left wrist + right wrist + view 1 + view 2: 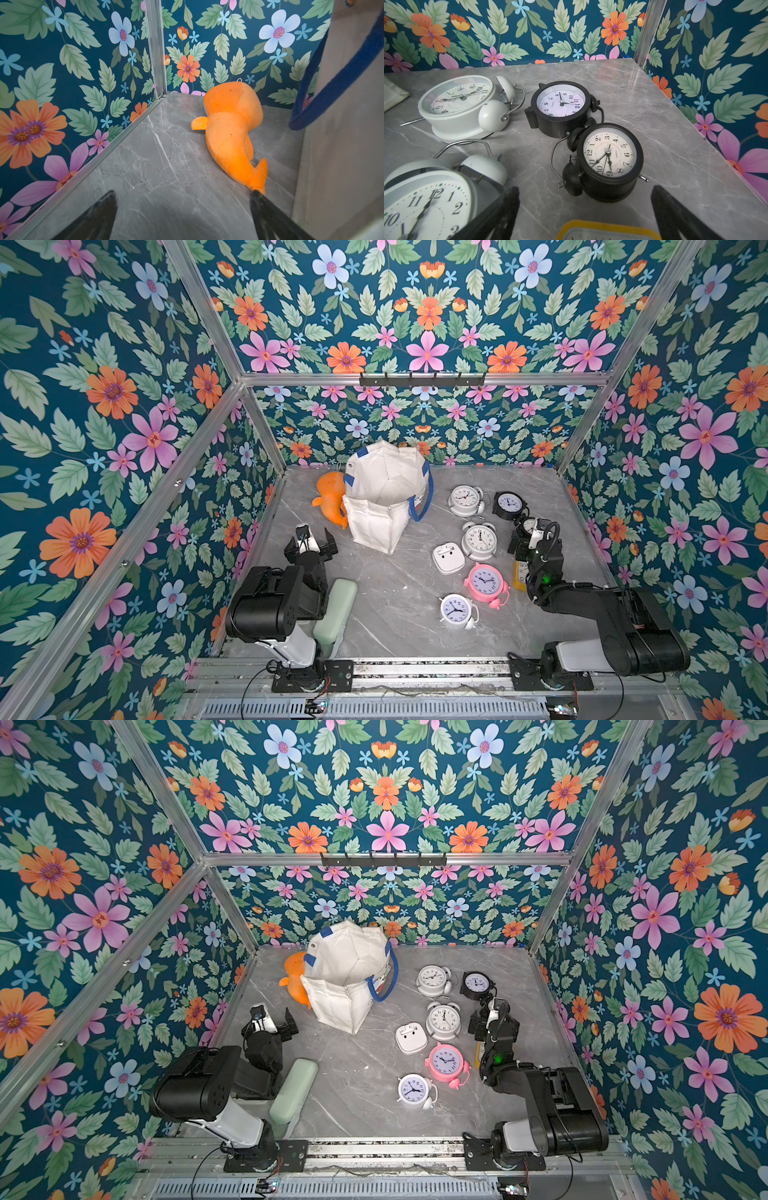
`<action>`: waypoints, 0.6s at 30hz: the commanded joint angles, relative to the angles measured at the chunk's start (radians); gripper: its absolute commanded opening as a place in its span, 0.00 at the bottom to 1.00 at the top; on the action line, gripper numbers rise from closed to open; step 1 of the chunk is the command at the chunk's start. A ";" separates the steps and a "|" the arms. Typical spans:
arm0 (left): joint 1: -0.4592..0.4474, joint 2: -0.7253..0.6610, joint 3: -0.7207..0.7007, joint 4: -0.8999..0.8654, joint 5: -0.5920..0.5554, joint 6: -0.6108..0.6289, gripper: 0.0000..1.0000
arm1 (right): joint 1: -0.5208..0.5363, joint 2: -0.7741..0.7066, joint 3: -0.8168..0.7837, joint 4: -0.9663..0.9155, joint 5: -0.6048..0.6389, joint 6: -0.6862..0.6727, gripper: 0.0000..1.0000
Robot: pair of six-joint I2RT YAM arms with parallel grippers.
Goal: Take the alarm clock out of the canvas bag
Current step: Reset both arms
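Two claws spread wide and empty, bag not yet searched.
I had the left claw (pixel 311 545) beside the plush toy (pixel 230 124) and the right claw (pixel 584 190) close over a black clock (pixel 609 160). The canvas bag (pixel 376 526) stood open; inside I could make out only pale cloth, so any alarm clock there lay hidden in the folds. My worry was the soft bag tipping on a one-handed reach, a blue handle (pixel 429 491) snagging a finger, or a loose clock grabbed instead.
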 commanded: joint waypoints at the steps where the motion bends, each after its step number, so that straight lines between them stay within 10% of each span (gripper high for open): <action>1: 0.001 0.000 0.011 -0.015 0.006 0.008 1.00 | -0.020 0.064 -0.037 0.219 -0.054 0.005 0.99; 18: 0.000 0.001 0.075 -0.133 0.027 0.015 1.00 | -0.027 0.044 0.037 0.029 0.008 0.048 0.99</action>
